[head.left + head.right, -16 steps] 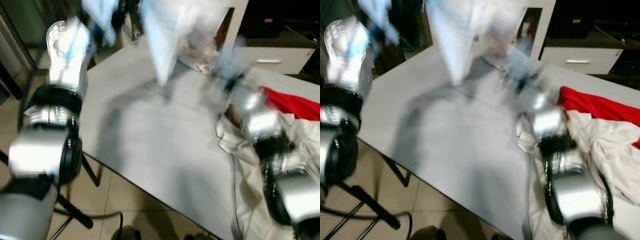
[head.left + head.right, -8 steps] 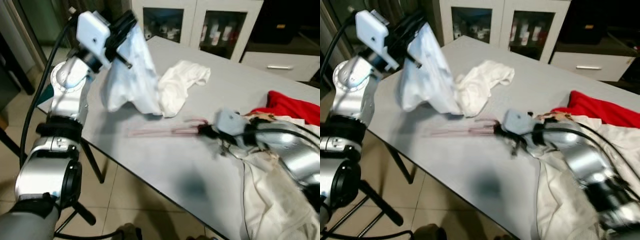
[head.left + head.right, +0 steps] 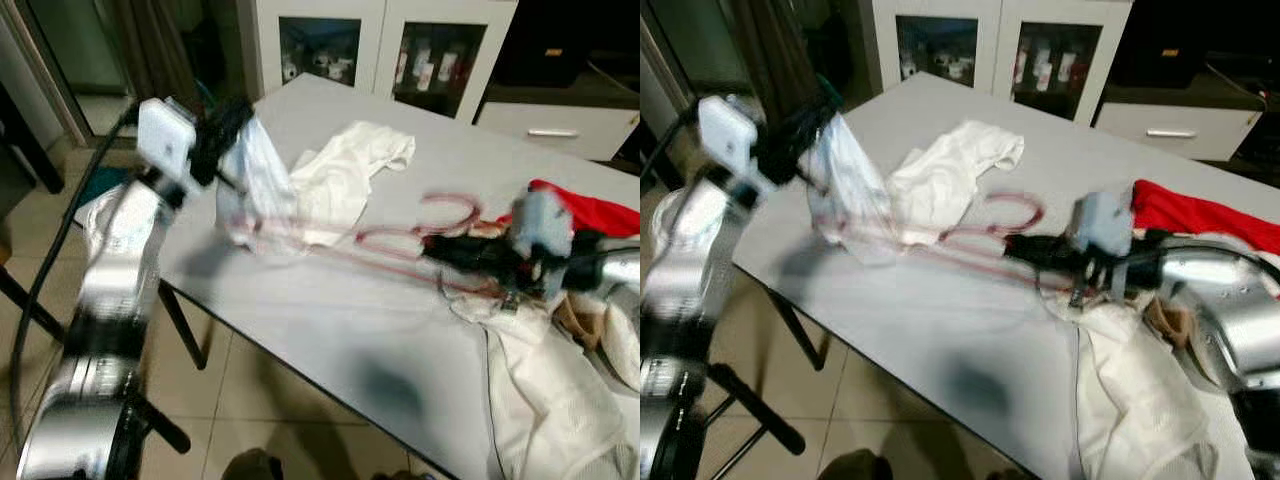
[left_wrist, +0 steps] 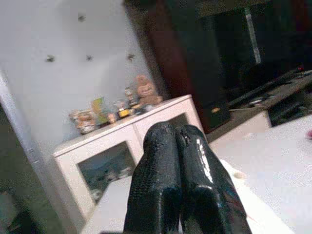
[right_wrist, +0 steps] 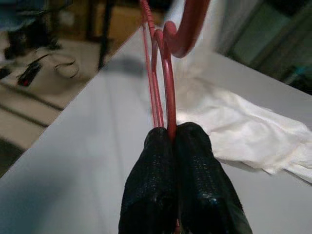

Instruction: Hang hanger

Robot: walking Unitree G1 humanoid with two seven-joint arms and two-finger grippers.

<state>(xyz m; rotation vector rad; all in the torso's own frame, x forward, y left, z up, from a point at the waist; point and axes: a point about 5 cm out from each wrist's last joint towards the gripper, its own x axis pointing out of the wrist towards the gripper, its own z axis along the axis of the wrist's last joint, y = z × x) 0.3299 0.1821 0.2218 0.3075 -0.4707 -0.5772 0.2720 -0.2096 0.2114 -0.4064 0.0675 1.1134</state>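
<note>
While the right end effector (image 3: pixel 1025 248) pinches the thin red wire hanger (image 3: pixel 985 222) above the grey worktop (image 3: pixel 940 320), the left end effector (image 3: pixel 800 135), fingers closed, grips a crumpled white garment (image 3: pixel 845 190). Red cloth (image 3: pixel 1200 215) lies nearby.

Right gripper (image 5: pixel 170 134) fingers pressed together, clamping thin red hanger (image 5: pixel 165 78); hook curving away above. Beyond, white cloth (image 5: pixel 243 131) lying crumpled on grey table (image 5: pixel 83 161), near its far edge. Floor past table's side edge.
</note>
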